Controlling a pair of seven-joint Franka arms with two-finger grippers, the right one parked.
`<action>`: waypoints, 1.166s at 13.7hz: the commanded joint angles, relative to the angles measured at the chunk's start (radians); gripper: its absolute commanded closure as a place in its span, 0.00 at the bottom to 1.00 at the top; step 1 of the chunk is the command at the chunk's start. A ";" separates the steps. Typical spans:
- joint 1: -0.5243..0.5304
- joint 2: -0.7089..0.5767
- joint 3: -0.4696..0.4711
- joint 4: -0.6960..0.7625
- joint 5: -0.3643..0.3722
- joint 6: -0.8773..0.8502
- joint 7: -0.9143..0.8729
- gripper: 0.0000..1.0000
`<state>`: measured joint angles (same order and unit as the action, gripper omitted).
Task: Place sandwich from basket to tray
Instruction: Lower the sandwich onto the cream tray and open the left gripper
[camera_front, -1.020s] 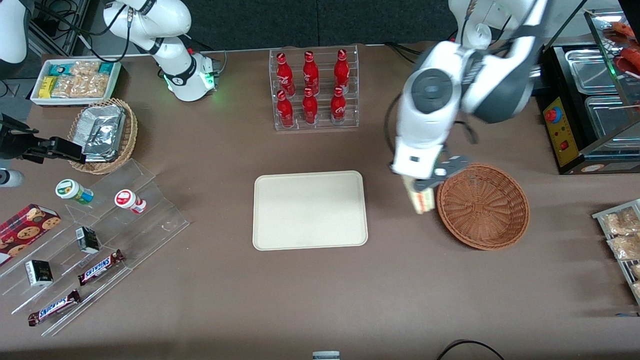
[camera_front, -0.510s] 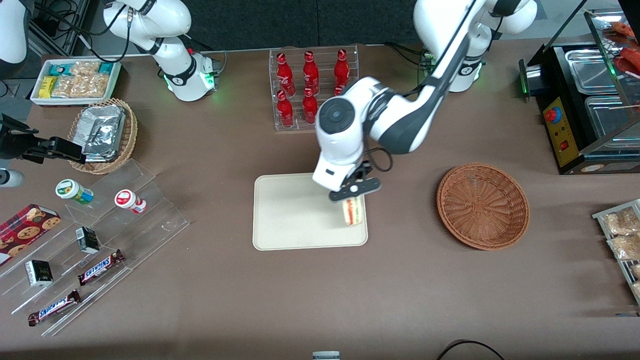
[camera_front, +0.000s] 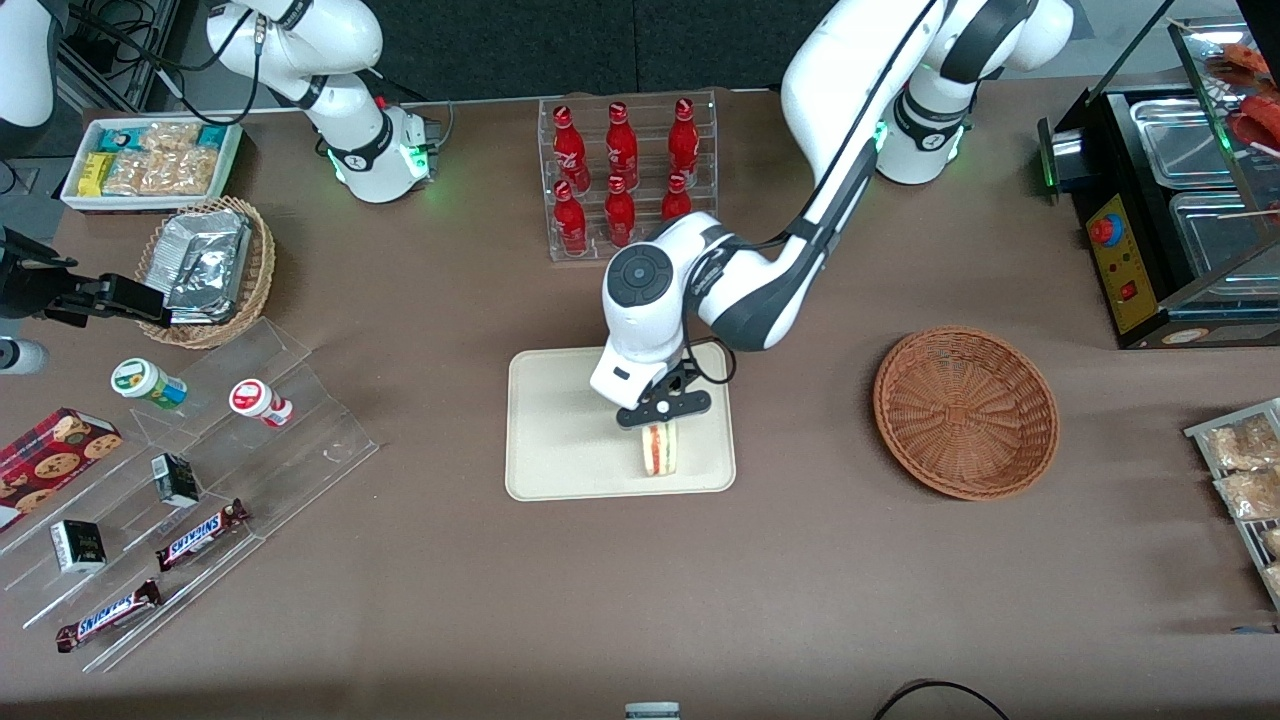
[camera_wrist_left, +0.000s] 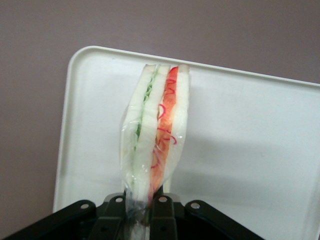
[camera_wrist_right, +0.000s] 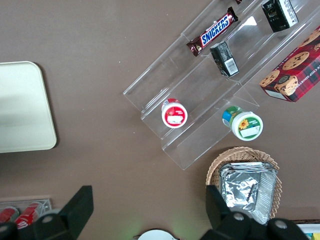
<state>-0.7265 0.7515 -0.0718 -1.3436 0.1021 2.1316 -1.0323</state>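
The sandwich (camera_front: 658, 449) (camera_wrist_left: 156, 127), a clear-wrapped wedge of white bread with red and green filling, hangs over the cream tray (camera_front: 560, 430) (camera_wrist_left: 250, 140), near the tray edge closest to the front camera. My left gripper (camera_front: 662, 418) (camera_wrist_left: 142, 212) is shut on the wrapped end of the sandwich, black fingers (camera_wrist_left: 165, 217) pinching it from both sides. Whether the sandwich touches the tray I cannot tell. The reddish-brown wicker basket (camera_front: 966, 411) stands beside the tray toward the working arm's end, with nothing in it. The tray's corner (camera_wrist_right: 22, 107) also shows in the right wrist view.
A clear rack of red bottles (camera_front: 628, 175) stands farther from the front camera than the tray. A tiered acrylic stand (camera_front: 190, 480) with snack bars and cups, a tan basket of foil packets (camera_front: 208, 268) and a white snack bin (camera_front: 150, 162) lie toward the parked arm's end.
My gripper carried the sandwich from beside the basket over the table to above the tray, then lower and nearer the tray's middle. The basket stayed put.
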 joint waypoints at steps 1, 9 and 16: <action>-0.033 0.051 0.010 0.060 0.005 0.025 0.001 1.00; -0.039 0.080 0.007 0.057 0.005 0.010 0.004 0.71; -0.031 0.037 0.003 0.069 -0.005 -0.091 0.001 0.01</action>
<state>-0.7553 0.8183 -0.0745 -1.3006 0.1020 2.1024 -1.0281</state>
